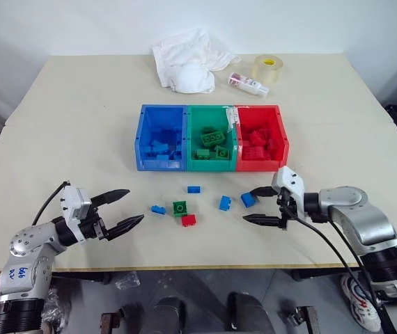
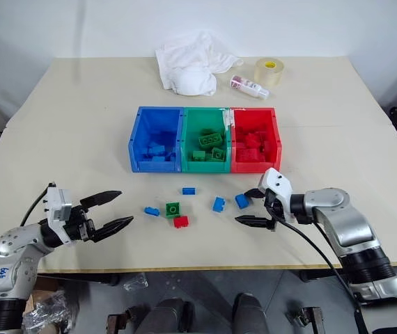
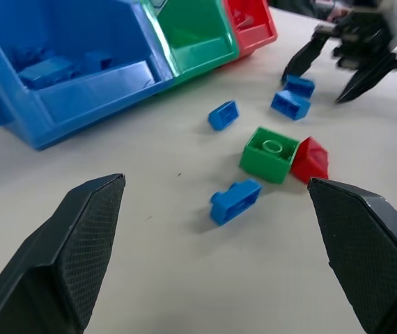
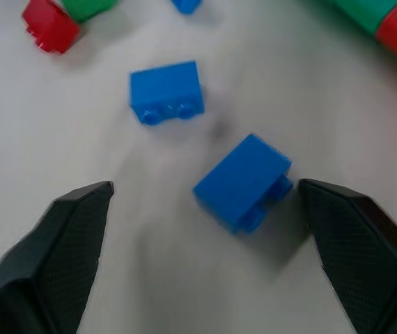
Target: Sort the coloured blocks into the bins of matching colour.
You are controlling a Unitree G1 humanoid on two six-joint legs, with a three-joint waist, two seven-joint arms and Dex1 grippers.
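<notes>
Blue bin (image 1: pixel 161 136), green bin (image 1: pixel 211 138), red bin (image 1: pixel 260 137): matching blocks inside.

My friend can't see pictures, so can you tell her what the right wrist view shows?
The right hand, open, hovers over a blue block lying on the pale table, between its two black fingers. A second blue block lies just beyond, with a red block farther off beside a green one.

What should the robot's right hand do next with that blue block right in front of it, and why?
Probably close on it. The right hand is open, its fingers on either side of a blue block lying loose on the table. Shutting should grip it, ready to lift toward the blue bin.
</notes>
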